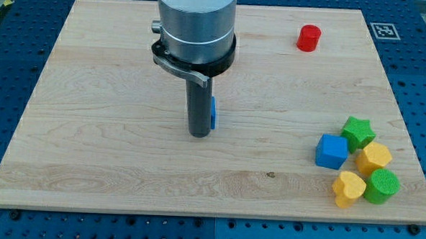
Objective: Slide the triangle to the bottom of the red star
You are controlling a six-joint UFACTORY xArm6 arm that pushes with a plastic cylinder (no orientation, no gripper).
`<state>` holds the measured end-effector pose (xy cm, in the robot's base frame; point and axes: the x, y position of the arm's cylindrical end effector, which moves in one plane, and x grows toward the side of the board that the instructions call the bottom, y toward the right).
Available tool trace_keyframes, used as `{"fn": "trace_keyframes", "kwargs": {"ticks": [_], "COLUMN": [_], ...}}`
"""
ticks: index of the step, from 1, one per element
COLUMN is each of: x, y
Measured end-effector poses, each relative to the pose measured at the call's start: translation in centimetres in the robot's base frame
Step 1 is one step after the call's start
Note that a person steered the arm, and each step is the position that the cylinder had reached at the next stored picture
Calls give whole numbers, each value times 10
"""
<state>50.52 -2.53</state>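
My tip [198, 135] rests on the wooden board [90, 128] a little left of its middle. A blue block [213, 112] shows only as a thin sliver at the rod's right side, just above the tip. The rod hides most of it, so I cannot make out its shape, and it seems to touch the rod. No red star shows. The arm's wide body covers the top middle of the board.
A red cylinder [309, 38] stands at the top right. At the bottom right sits a cluster: a green star [358, 131], a blue cube [332, 151], a yellow hexagon [375, 157], a yellow heart [349, 188] and a green cylinder [381, 186].
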Motion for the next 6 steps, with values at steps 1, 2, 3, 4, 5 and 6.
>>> {"fn": "trace_keyframes", "kwargs": {"ticks": [1, 2, 3, 4, 5, 6], "x": [0, 0, 0, 0, 0, 0], "y": [0, 9, 21, 25, 48, 37]}}
